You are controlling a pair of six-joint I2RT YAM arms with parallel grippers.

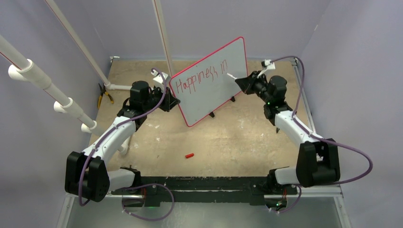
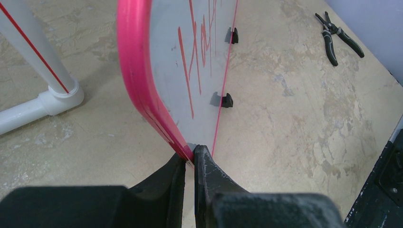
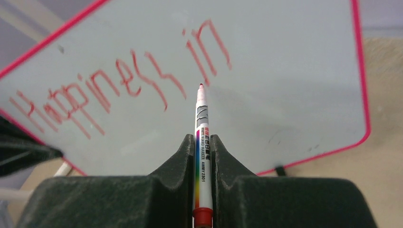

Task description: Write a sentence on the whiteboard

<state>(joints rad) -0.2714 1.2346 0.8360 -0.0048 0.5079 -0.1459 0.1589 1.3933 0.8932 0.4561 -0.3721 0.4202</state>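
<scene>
- The left arm [image 1: 111,137] reaches from the lower left of the top view to the centre. Its left gripper [image 2: 192,154] is clamped on the left edge of the whiteboard [image 1: 223,95], with one finger on each face.
- The right arm [image 1: 294,126] bends in from the lower right. Its right gripper [image 3: 203,142] is closed on a marker [image 3: 202,116], whose red tip points at the board just below "in". We cannot tell whether the tip touches.
- The whiteboard is tilted at upper centre of the top view. We note a smooth pale grey face, a thin glossy red rim and small black feet [image 2: 227,99].
- The sentence [image 1: 202,76], in red handwriting, reads "Happiness in" and slants upward to the right.
- The table [image 1: 237,142] is worn, mottled beige. A red cap [image 1: 190,155] lies at centre, and pliers [image 2: 338,40] lie at upper right of the left wrist view.
- White pipes [image 1: 52,90] cross the upper left, and the walls [image 1: 214,23] are plain lilac-grey.
</scene>
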